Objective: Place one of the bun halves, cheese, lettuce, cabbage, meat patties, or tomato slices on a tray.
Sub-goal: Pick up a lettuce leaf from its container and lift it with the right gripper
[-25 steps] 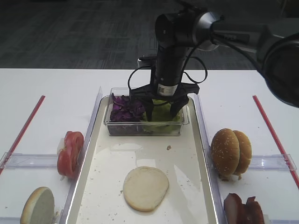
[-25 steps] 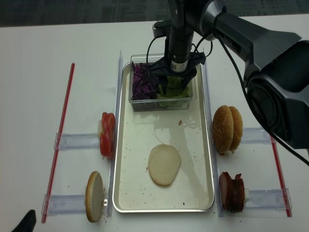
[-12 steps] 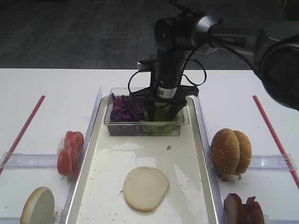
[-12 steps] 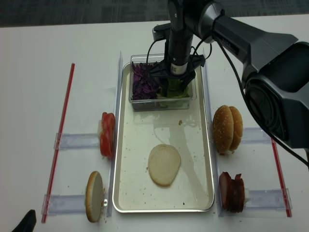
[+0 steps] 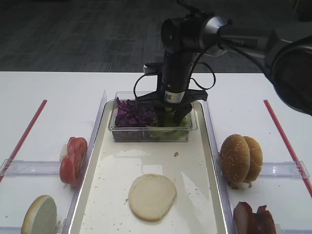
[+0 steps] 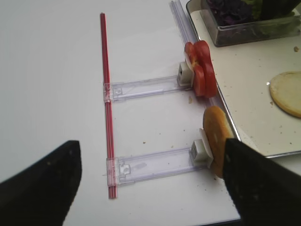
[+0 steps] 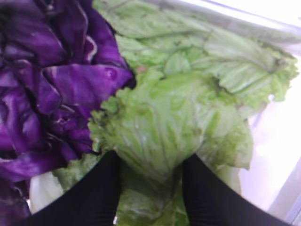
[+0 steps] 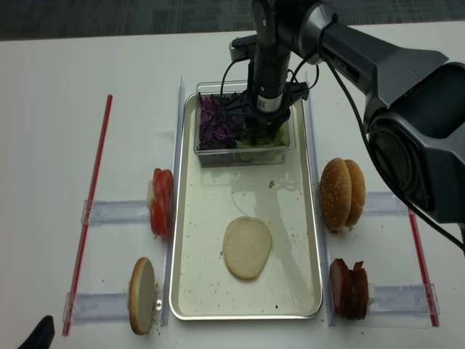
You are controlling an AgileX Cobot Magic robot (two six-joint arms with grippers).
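On the worktop's (image 8: 43,109) left stand one stack of tomato slices (image 8: 161,202) and one bun half (image 8: 142,295). One pale bun half (image 8: 247,247) lies in the tray (image 8: 190,291). In its clear box (image 8: 243,156), the right gripper's (image 7: 149,186) two fingers (image 7: 89,197) pinch the lettuce (image 7: 169,122) beside purple cabbage (image 7: 42,80). Right: two seeded bun halves (image 8: 344,195), meat patties (image 8: 349,289). Left gripper (image 6: 146,183): fingers apart, holding nothing.

Crinkly green lettuce (image 7: 178,113) between fingers (image 7: 94,197)
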